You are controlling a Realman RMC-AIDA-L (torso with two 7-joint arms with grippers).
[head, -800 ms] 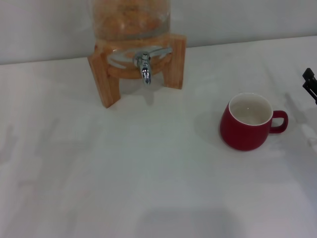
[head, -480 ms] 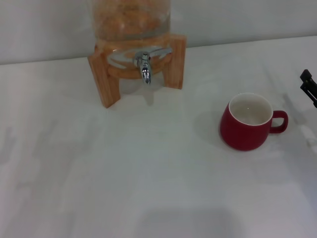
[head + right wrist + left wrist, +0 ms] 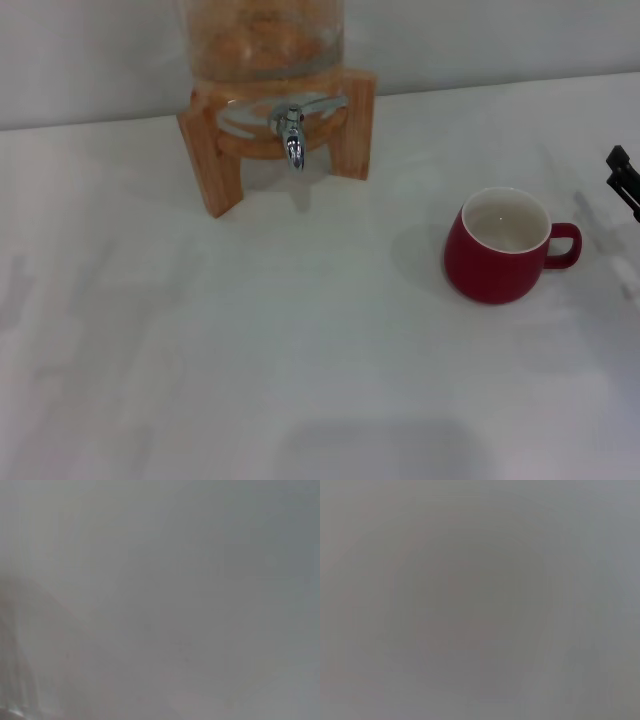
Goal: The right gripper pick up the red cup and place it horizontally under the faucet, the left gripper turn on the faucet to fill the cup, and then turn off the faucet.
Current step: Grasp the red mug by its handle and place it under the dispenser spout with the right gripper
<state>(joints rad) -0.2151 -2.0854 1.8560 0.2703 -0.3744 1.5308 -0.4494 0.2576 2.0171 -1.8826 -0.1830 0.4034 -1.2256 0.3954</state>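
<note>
White worktop (image 3: 300,380) runs back to a pale wall, and on it sit the two things that matter. The cup (image 3: 500,245) stands upright toward the right edge, about midway between front and back, mouth up, white inside, nothing visible in it that I can make out. Its little loop handle sticks out toward the right edge, on the side away from the faucet.

Just beyond that handle, at the right edge itself, the right pincer (image 3: 623,175) pokes in as a couple of black tips. It is apart from the cup, touching nothing and holding nothing; so little of it shows that I cannot tell how far its fingers are spread. The cup lies from it toward the middle of the worktop and a shade nearer the front, with the handle as the nearest part. That is the relation the pick-up hangs on, to my eye: this arm is the close one, and it will meet the handle side first.

The faucet (image 3: 292,138) hangs at the back, left of centre, spout pointing down from a glass dispenser (image 3: 265,40) in a wooden stand (image 3: 215,170). It is well apart from the cup, off toward the back left corner.

Of the left pincer I see nothing at all; both wrist views give only blank grey.
</note>
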